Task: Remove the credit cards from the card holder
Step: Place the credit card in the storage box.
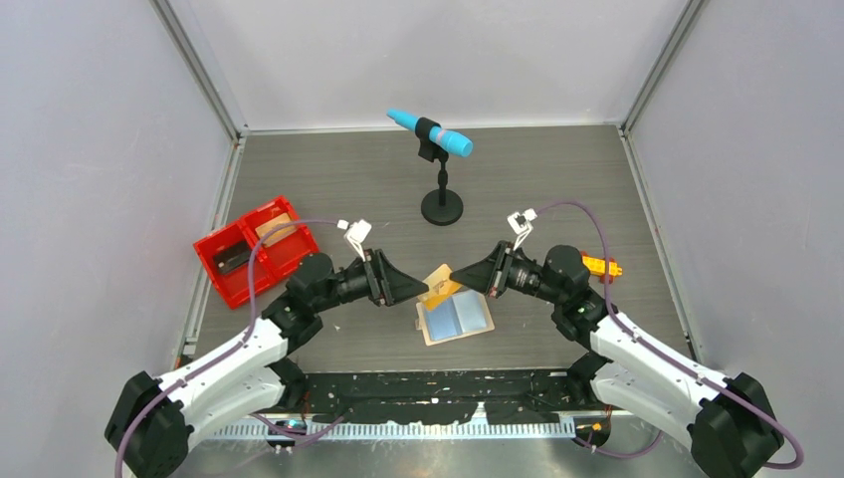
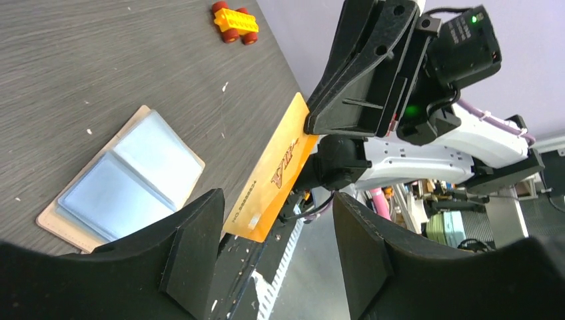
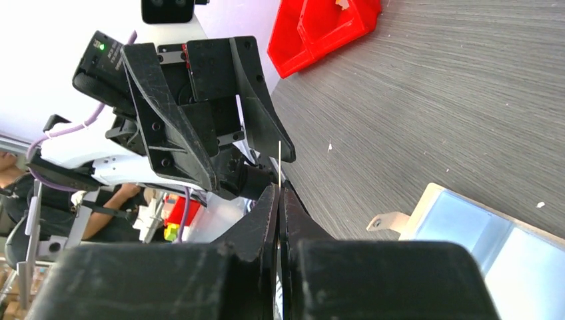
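Observation:
The card holder lies open and flat on the table, its blue-grey sleeves facing up. High above it, a tan-orange credit card hangs in the air between the two grippers. My right gripper is shut on the card's far edge. In the right wrist view the credit card shows edge-on, sticking out past the pressed fingertips of my right gripper. My left gripper is open; the credit card stands close to its left finger without being gripped.
A red two-compartment tray at the left holds a tan card and a dark one. A blue microphone on a black stand stands at the back centre. A yellow toy brick car sits behind the right arm.

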Robot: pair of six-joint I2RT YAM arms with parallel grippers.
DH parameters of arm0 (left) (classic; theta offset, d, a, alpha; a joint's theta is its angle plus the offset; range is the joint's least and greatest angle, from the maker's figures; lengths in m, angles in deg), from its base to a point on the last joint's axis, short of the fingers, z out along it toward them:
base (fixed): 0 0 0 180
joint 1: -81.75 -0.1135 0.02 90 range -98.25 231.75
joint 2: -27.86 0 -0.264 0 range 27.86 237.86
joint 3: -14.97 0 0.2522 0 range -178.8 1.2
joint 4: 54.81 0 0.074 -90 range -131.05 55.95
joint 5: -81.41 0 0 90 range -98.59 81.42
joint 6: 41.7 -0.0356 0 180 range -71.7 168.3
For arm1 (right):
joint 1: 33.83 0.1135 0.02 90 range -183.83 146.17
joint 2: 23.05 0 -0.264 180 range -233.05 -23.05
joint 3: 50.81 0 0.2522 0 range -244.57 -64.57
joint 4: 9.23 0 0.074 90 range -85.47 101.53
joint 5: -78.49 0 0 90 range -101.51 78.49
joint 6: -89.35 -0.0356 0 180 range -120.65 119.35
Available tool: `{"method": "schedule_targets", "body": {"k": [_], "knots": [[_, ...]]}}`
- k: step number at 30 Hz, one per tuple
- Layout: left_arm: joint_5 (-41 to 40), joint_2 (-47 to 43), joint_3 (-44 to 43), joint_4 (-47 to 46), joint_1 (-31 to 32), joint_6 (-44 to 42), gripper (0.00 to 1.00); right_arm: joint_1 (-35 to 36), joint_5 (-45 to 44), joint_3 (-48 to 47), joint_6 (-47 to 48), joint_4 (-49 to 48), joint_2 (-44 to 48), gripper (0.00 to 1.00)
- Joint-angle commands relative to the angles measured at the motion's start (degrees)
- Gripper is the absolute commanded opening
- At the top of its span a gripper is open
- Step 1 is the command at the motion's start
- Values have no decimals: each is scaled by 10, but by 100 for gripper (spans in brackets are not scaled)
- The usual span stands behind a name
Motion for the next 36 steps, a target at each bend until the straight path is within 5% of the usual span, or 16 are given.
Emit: {"method": "schedule_targets", "body": {"k": [1,18,32,36], "knots": [[-37,-24,21,-32,-2,40,63,-1,-38,29,-66,-122,11,5],[-23,24,65,-213,-1,137,59,0,-113,109,-158,-245,36,5],[-17,31,61,-251,-2,138,0,0,-159,146,-162,-226,64,5],[-20,23,51,-216,-2,117,0,0,-154,148,-159,-220,61,6]]}}
